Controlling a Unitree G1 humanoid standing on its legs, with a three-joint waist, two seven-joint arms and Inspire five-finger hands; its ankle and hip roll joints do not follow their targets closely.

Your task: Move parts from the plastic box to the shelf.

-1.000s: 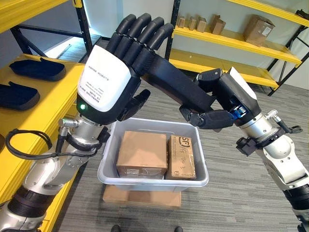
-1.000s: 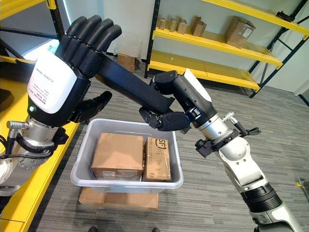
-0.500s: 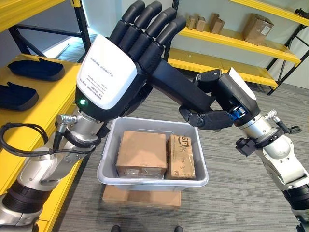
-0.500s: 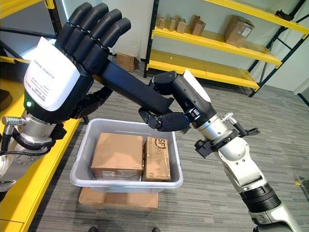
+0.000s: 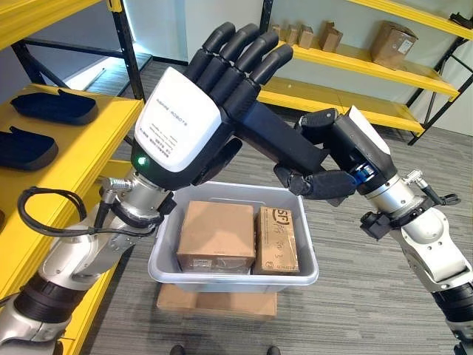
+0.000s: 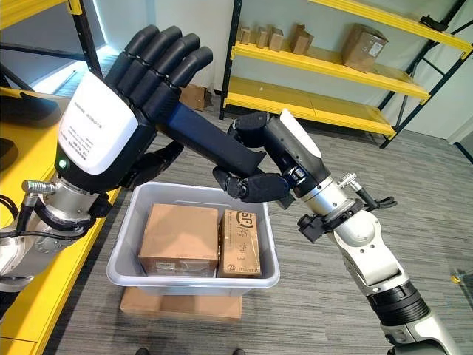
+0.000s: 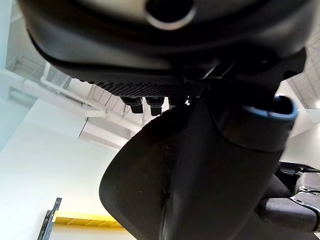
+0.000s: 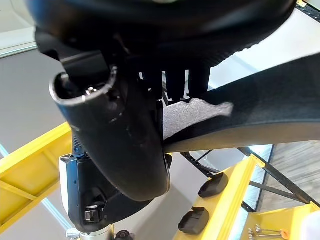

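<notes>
A: What's in the plastic box [image 5: 307,275]?

B: Grey bin on the floor, sitting on a flat piece of cardboard [image 5: 216,299]. Two cardboard boxes inside: a wide one [image 5: 217,234] on the robot's left, a narrower printed one [image 5: 277,240] upright against it on the right. They touch and fill most of the bin.

A: And the part?

B: A long dark part [image 5: 277,137] is held in the air above the bin, gripped at its lower end. The left hand [image 5: 194,118] has its fingers held out straight at the upper end with the thumb below it. The right hand [image 5: 332,159] is clamped on the lower end, thumb under, fingers on top. The part slopes down from left hand to right.

A: The shelf?

B: Yellow shelf [image 5: 89,140] on the robot's left. Two dark parts already lie on it, one further back [image 5: 55,106] and one nearer [image 5: 26,146], apart from each other. Another yellow rack [image 6: 325,66] at the back holds several small cardboard boxes [image 6: 277,37] and a bigger one [image 6: 367,46].

A: Do the wrist views add anything?

B: The left wrist view gives the underside of the part [image 7: 200,175] pressed against the palm, fingertips [image 7: 152,103] held out straight. The right wrist view shows the part [image 8: 260,117] running out past the thumb [image 8: 125,135], and beyond it two dark parts on a yellow shelf [image 8: 235,190]. The head views cover the bin; the wrist views look away from it.
</notes>
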